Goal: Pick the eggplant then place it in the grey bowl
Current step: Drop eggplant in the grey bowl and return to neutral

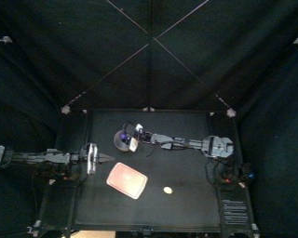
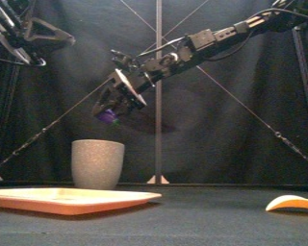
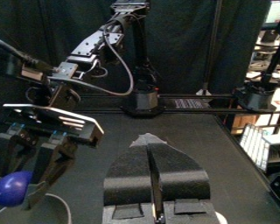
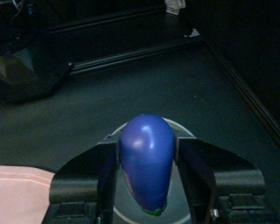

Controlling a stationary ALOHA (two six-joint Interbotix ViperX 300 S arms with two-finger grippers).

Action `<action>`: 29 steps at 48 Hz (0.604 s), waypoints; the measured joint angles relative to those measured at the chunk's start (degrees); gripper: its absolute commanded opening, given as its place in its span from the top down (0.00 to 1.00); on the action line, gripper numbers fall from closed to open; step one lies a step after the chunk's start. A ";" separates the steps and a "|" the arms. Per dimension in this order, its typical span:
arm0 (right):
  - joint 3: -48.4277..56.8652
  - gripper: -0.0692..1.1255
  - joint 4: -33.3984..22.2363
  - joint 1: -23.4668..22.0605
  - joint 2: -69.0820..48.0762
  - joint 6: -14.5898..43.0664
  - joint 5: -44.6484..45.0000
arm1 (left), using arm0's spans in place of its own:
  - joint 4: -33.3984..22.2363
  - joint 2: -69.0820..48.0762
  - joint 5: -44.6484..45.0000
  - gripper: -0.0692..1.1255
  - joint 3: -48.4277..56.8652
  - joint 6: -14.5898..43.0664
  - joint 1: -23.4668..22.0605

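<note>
Right wrist view, right pincer [image 4: 150, 147] clamped around purple eggplant [image 4: 147, 171] above grey bowl [image 2: 97, 163], left pincer [image 3: 152, 145] closed, empty

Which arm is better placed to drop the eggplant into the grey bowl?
Right. The right gripper holds the eggplant above the grey bowl; the left gripper sits shut and empty off to the side.

The robot has two thin black arms. The right arm [image 2: 208, 38] is made of boxy black pieces with grey bits, and black cables [image 3: 122, 74] loop along it. The right tool [image 2: 112, 110] has two chunky black fingers [image 4: 90, 179] under a flat silver plate [image 3: 55, 121]. The left arm [image 1: 46, 156] is black with grey patches. The left tool [image 3: 152, 144] has two wide, dark, smooth fingers [image 3: 130, 179].
</note>
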 measured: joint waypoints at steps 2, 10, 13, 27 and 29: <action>-0.88 0.25 -0.09 0.00 0.70 -0.09 0.53 | 0.00 0.00 0.00 0.96 0.00 0.00 0.00; -1.93 0.16 0.00 0.00 1.41 0.18 2.64 | 0.00 0.00 0.00 0.96 0.00 0.00 0.00; -1.93 0.16 -0.09 0.00 1.41 0.26 2.81 | 0.00 -0.09 0.00 0.96 0.00 0.00 0.00; 2.55 0.16 0.09 -0.26 -7.29 0.35 4.57 | 0.00 -0.09 0.00 0.96 0.09 0.00 0.09; 4.92 0.16 0.09 -0.26 -10.37 0.18 4.48 | 0.00 -0.09 0.00 0.96 0.09 0.00 0.00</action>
